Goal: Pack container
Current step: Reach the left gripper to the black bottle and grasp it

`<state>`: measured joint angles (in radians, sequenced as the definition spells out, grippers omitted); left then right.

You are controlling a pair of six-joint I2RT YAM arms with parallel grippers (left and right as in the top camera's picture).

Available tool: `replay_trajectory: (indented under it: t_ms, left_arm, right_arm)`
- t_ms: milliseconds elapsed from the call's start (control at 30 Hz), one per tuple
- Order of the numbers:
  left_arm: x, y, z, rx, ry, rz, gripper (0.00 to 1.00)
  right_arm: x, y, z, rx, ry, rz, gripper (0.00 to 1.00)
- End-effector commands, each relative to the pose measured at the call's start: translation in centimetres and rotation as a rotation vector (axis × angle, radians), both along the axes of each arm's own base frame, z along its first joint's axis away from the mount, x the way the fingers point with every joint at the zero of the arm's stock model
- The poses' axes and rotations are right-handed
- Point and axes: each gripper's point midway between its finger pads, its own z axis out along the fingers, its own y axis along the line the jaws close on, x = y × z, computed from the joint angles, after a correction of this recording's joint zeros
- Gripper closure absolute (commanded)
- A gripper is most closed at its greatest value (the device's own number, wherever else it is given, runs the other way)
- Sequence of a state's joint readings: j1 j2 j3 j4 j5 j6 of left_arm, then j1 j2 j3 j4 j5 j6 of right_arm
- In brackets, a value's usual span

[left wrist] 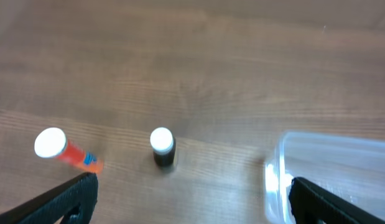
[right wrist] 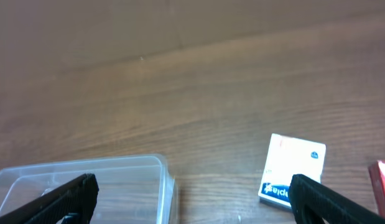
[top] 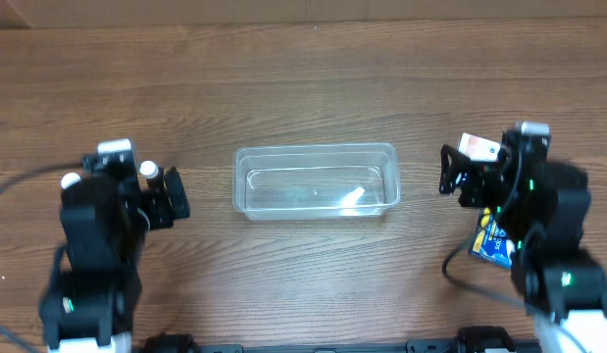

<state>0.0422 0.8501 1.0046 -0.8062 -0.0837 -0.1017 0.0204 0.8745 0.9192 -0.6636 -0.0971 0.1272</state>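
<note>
Clear plastic, open side up: your container (top: 315,149) sits in the middle of the bench (top: 303,69), between the two arms and well apart from both. Its long axis runs left to right in the overhead view, in line with the wood grain, so one short end faces each arm. It rests flat and square, not skewed.

Your left jaws are spread wide with nothing between them. In the left wrist view the two black fingers (left wrist: 68,198) sit at the bottom corners, and a rounded corner of the container shows low on the right. On the bench ahead of them a small dark bottle (left wrist: 162,149) with a white cap stands upright. An orange tube (left wrist: 63,150), also white-capped, is off to its left.

Your right jaws are just as wide open and hold nothing. A white box (right wrist: 293,168) with a blue band lies flat near the right-hand finger, and something red (right wrist: 382,180) is cut off at the frame edge. From overhead, a blue packet (top: 492,243) lies partly under the right arm.

Brown wood-grain bench fills all three views.
</note>
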Motion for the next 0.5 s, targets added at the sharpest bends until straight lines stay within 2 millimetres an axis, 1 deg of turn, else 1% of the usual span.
replay_trajectory:
  t_ms: [0, 67, 133, 200, 300, 367, 467]
  left_arm:
    - [2.0, -0.1, 1.3, -0.031, 0.097, -0.003, 0.0]
    - [2.9, -0.7, 1.0, -0.064, 0.183, -0.032, 0.0]
    - [3.4, -1.1, 0.5, -0.088, 0.274, -0.048, 0.0]
    - [3.3, -1.4, 0.0, -0.108, 0.367, -0.056, 0.0]
    - [3.2, -2.4, -0.2, -0.157, 0.455, -0.086, 0.0]
    - [3.5, -2.1, -0.3, -0.141, 0.465, -0.082, 0.0]
    - [4.2, -0.2, -0.4, -0.108, 0.447, 0.007, 0.0]
  right_arm:
    - [1.6, -0.1, 0.1, -0.01, 0.14, -0.004, 0.0]
    - [1.9, -0.4, -1.0, -0.01, 0.249, -0.013, 0.0]
    - [2.0, -0.8, -2.2, -0.011, 0.357, -0.024, 0.0]
    - [1.9, -1.2, -3.4, -0.009, 0.455, -0.037, 0.0]
    - [2.1, -1.7, -4.6, 0.0, 0.521, -0.057, 0.0]
    - [2.3, -2.0, -4.7, 0.002, 0.52, -0.065, 0.0]
    - [2.5, -2.3, -4.5, 0.003, 0.507, -0.072, 0.0]
